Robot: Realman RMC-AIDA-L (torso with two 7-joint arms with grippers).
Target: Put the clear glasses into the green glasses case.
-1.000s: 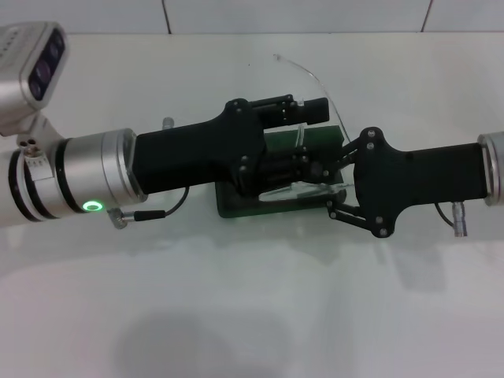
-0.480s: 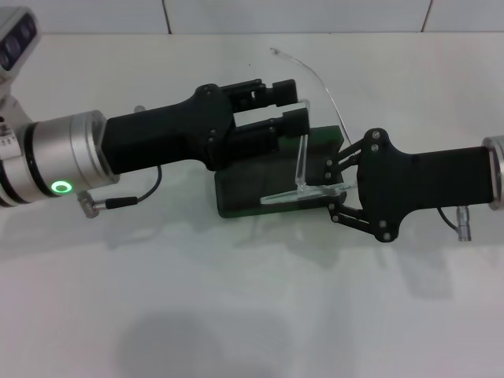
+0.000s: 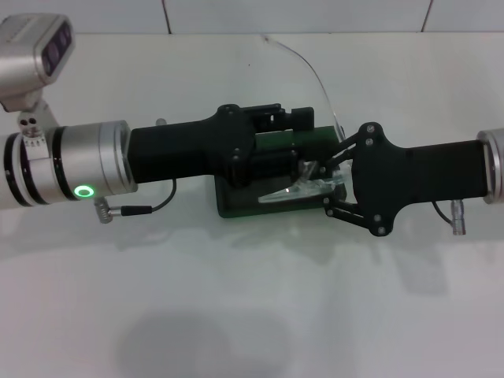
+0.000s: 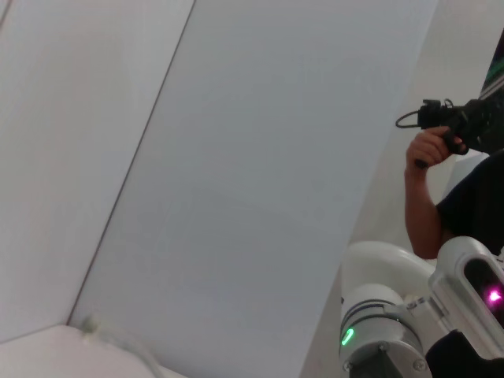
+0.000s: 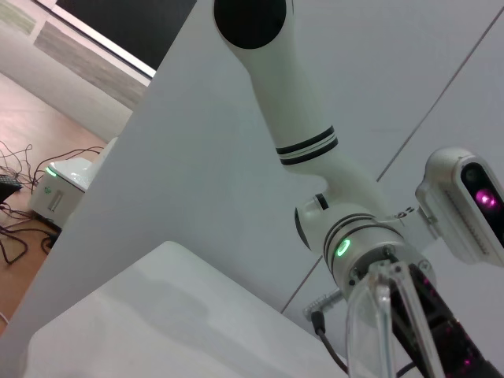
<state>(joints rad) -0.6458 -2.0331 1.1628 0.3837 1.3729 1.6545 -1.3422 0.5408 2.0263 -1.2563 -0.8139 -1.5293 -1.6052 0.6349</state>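
Reaching back in from the left, the left gripper [image 3: 309, 120] is now lying over the far half of the case [image 3: 236, 203], where half a second ago it was drawn back and raised with its fingers clearly parted. Its fingers are pointing right over the green lid edge, and whether they are spread or pinched I cannot tell, since the black body is hiding the gap. In the middle, the glasses [image 3: 303, 189] are looking flatter than they were: one arm, which was standing out as a clear bar, is now being folded in by the left gripper, while the right gripper is holding the frame in the air above the case. The other clear arm [image 3: 311, 71] is still sweeping up and away toward the far side, well outside the case, so by my reading the job is only partly done and that arm is needing to be tucked in before the lid can close. On the right, the right gripper [image 3: 331, 185] is staying at the case's right end, its fingers narrow and pinching the near corner of the glasses. The glasses are looking colourless and see-through, with only edges and glints showing against the dark green tray; the right wrist view is showing the curved clear lens [image 5: 378, 315] close up
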